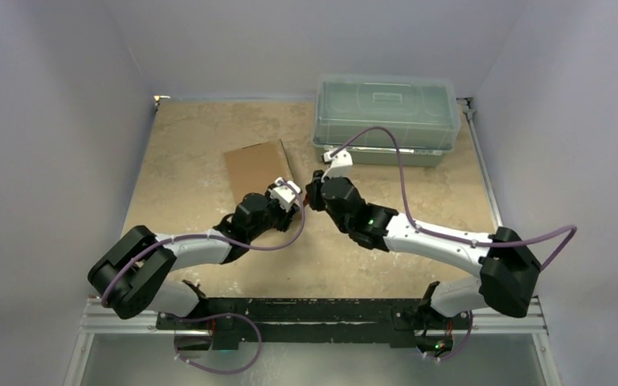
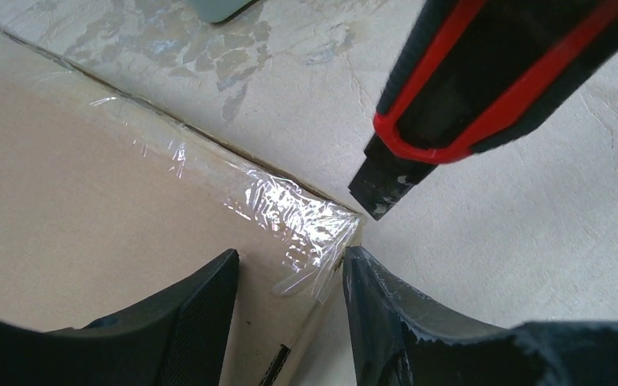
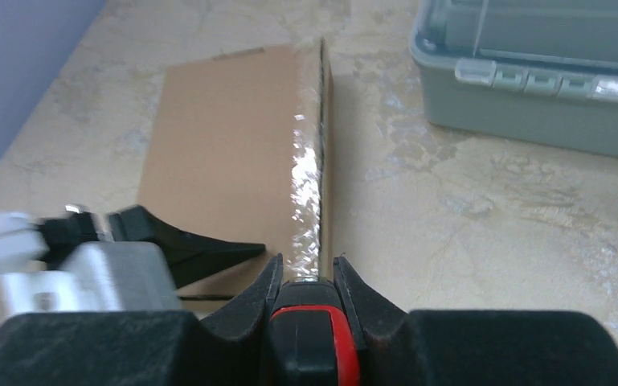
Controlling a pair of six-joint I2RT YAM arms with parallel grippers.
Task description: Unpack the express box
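The express box (image 1: 257, 165) is a flat brown cardboard mailer lying closed on the table, with clear tape (image 2: 289, 209) along its right edge. My left gripper (image 1: 289, 193) sits at the box's near right corner. Its jaws (image 2: 289, 253) stand apart, one finger over the box top (image 2: 88, 185) and the other beside the box's side. My right gripper (image 3: 305, 265) is shut on a black and red utility knife (image 3: 309, 338). The knife (image 2: 482, 80) points down at the table, its tip (image 2: 378, 189) just off the taped corner. The taped edge (image 3: 305, 177) runs straight away from the right gripper.
A translucent grey-green lidded plastic bin (image 1: 386, 112) stands at the back right, its latched front (image 3: 546, 72) a short way right of the box. Grey walls enclose the table on the left, back and right. Both wrists (image 1: 315, 189) nearly touch at the table's middle.
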